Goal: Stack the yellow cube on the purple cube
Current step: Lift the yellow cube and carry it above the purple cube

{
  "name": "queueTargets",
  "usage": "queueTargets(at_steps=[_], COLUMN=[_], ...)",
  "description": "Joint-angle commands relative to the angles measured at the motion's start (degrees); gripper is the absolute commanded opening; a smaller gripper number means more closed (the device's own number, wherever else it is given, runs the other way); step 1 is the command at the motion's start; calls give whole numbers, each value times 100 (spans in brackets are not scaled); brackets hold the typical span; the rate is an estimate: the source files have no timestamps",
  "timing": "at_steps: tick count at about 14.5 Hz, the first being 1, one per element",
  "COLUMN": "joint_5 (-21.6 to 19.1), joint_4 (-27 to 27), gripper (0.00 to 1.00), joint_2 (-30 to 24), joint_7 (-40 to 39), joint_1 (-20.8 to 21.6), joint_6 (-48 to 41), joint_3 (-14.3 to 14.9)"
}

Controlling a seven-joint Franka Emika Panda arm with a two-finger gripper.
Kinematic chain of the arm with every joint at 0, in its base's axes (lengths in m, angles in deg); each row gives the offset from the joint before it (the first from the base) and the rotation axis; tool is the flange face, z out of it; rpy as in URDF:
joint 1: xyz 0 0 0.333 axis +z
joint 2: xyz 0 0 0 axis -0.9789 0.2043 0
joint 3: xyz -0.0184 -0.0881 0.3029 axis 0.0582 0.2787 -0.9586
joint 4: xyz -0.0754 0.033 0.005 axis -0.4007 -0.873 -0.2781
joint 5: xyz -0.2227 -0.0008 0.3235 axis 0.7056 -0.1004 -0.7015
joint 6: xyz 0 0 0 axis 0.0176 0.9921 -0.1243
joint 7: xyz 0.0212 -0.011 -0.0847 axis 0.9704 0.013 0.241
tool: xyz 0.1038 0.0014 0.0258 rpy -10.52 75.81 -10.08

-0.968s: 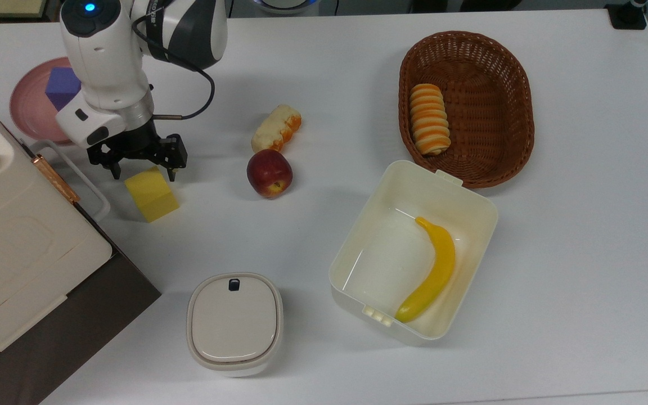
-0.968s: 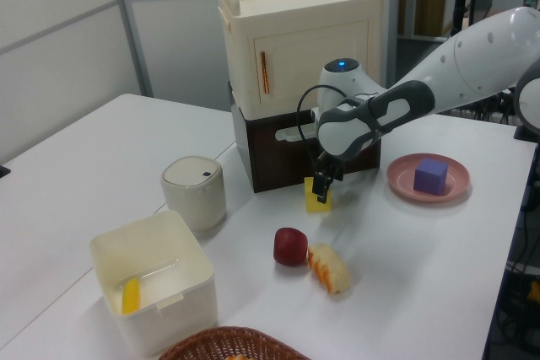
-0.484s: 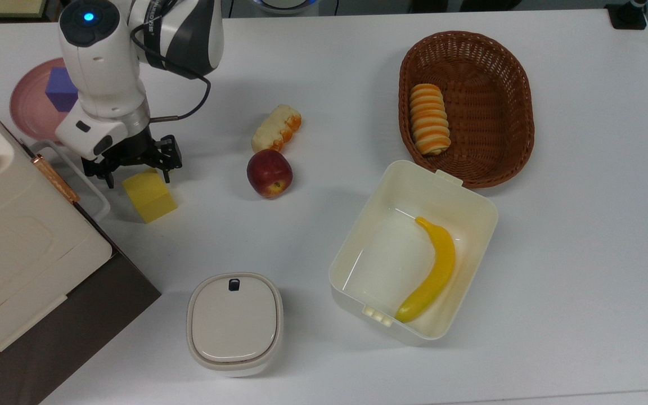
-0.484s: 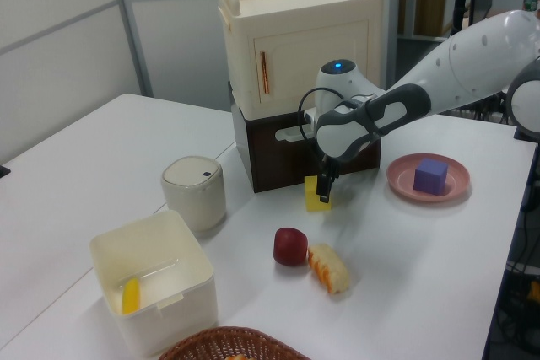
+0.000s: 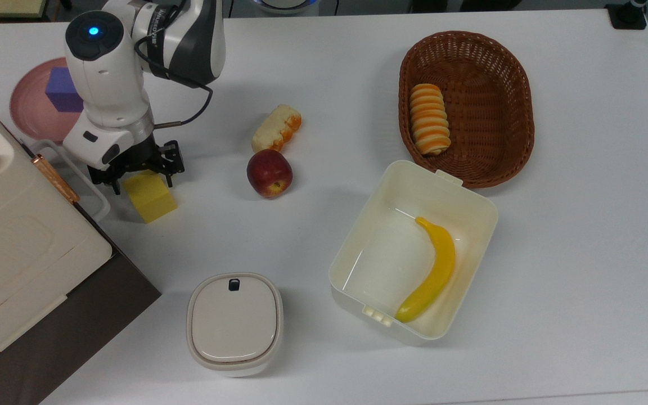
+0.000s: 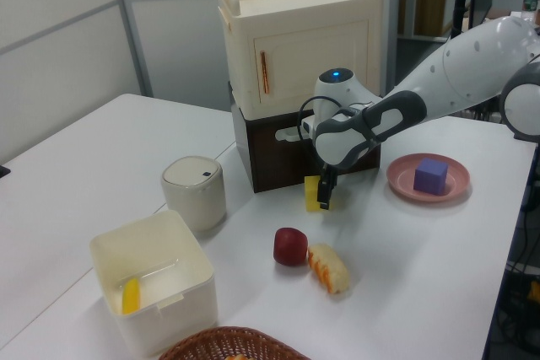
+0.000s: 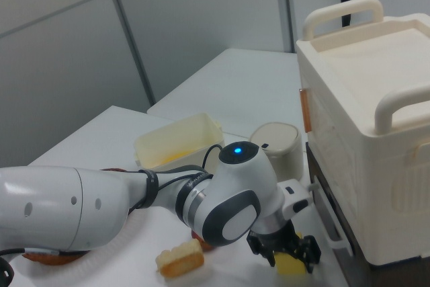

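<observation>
On the white table [image 5: 583, 225], the largest item is a cream cabinet [image 6: 299, 48] with two top handles, set on a dark brown base at the top view's left edge. Next in size is the white and grey arm [image 5: 149, 39], which is reached in from the top view's upper left and is bent down toward the table just in front of the cabinet.

A brown wicker basket [image 5: 518, 121] is seen at the top view's upper right, with a striped orange-and-cream pastry [image 5: 430, 118] lying in it. Just below the basket an open cream tub [image 5: 473, 197] is placed, and a yellow banana [image 5: 433, 270] lies inside it. A lidded cream canister [image 5: 234, 323] is stood near the top view's lower middle. A pink plate [image 5: 28, 112] is set at the top view's upper left, partly hidden by the arm.

A red apple [image 5: 269, 172] is found near the middle, with a piece of orange-topped bread [image 5: 277, 127] just beside it.

The yellow cube [image 5: 151, 196] is rested on the table between the cabinet and the apple, well apart from the plate. The purple cube [image 5: 62, 90] is seated on the pink plate. The gripper [image 5: 142, 179] is lowered over the yellow cube's far edge, its black fingers spread to either side of the block; whether the pads touch it cannot be told.
</observation>
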Motion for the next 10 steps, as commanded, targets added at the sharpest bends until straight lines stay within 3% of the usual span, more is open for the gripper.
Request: queueTargets(at_steps=[1,10], joint_5=[34,-1], joint_4=[-14,698], gripper=[38,39], joint_2=[-27,-1116], joint_7=[-14,-84], joint_1=[99,-173], joint_6=[208,-415], joint_3=[13,13])
